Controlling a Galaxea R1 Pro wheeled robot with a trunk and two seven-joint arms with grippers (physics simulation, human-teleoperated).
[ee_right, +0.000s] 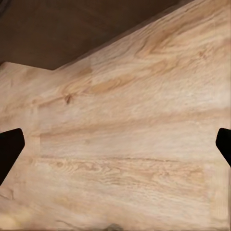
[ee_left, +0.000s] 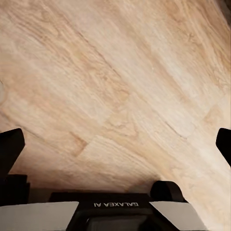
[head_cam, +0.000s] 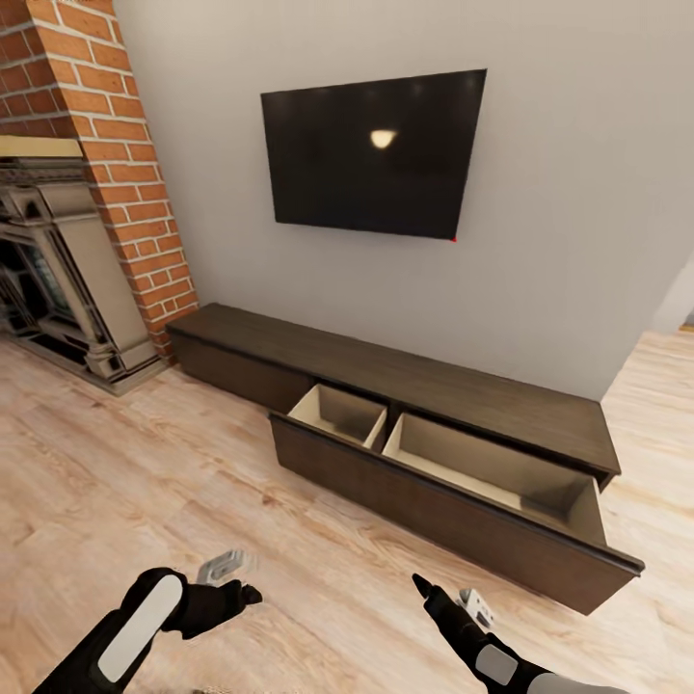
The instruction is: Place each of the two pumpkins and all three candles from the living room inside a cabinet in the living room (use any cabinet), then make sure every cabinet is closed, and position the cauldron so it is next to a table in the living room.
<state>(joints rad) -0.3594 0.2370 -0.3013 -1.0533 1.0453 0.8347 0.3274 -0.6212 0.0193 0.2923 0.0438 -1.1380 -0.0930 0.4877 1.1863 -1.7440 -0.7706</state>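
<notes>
Our left gripper [ee_left: 115, 144] has its jaws spread wide, the two dark fingertips [ee_left: 10, 149] sitting at opposite edges of the left wrist view with nothing but bare wooden floor [ee_left: 120, 86] between them. Our right gripper [ee_right: 115, 144] is likewise spread wide and holds nothing; between its jaws we see floor planks [ee_right: 130, 144], and beyond them a dark brown surface [ee_right: 72, 29] that we take for the cabinet front, though we cannot be sure.

In the head view our left gripper [head_cam: 231, 578] hovers low over the floor [head_cam: 145, 482], well short of the cabinet [head_cam: 405, 376] and toward its fireplace end. Our right gripper [head_cam: 439, 598] hangs over the floor just in front of the cabinet's pulled-out drawer [head_cam: 453, 482], apart from its front panel.

The cabinet runs long and low along the grey wall [head_cam: 578, 193]. Its drawer stands open, showing two pale compartments side by side, a smaller one [head_cam: 339, 413] nearer the fireplace and a longer one [head_cam: 482, 463] on the far side; both look bare inside. The cabinet section next to the fireplace is closed.

Above the cabinet a dark television [head_cam: 376, 154] hangs on the wall. Beside the cabinet's end stands a brick fireplace [head_cam: 87, 193] with a pale ornate surround [head_cam: 58, 270].
</notes>
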